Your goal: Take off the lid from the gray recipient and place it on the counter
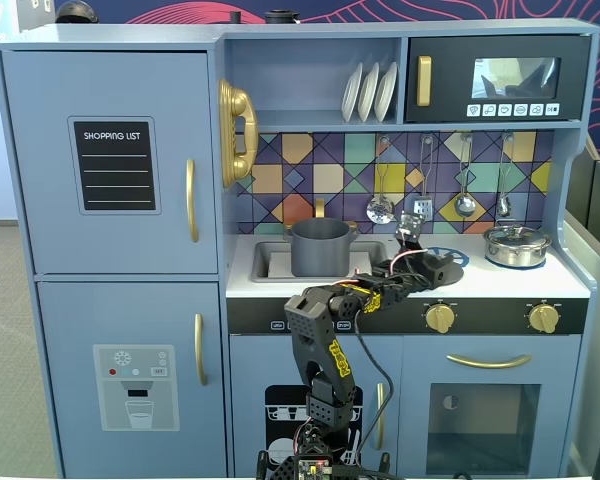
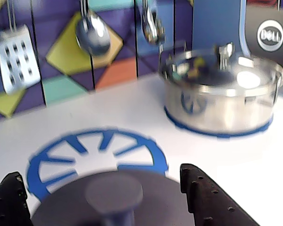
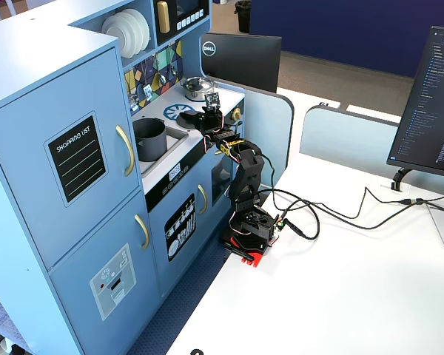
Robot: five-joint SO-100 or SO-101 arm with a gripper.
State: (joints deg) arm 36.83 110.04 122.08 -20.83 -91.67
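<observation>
In the wrist view the dark-gray lid (image 2: 155,200) with its central knob lies low in the picture, over the near part of the blue burner (image 2: 61,155) on the white counter (image 2: 132,108). My gripper (image 2: 99,172) is open. Its black fingers (image 2: 207,197) stand wide on either side of the knob and touch neither it nor the disc. The gray recipient (image 1: 320,247) stands uncovered in the sink (image 1: 265,262), left of my gripper (image 1: 442,262) in a fixed view. It also shows as the gray recipient (image 3: 149,138) in the side fixed view.
A shiny silver pot (image 2: 221,99) with its own lid stands on a second burner to the right, also seen as the silver pot (image 1: 517,245). A slotted spatula (image 2: 16,59) and a ladle (image 2: 92,35) hang on the tiled back wall. Oven knobs (image 1: 440,318) line the counter's front.
</observation>
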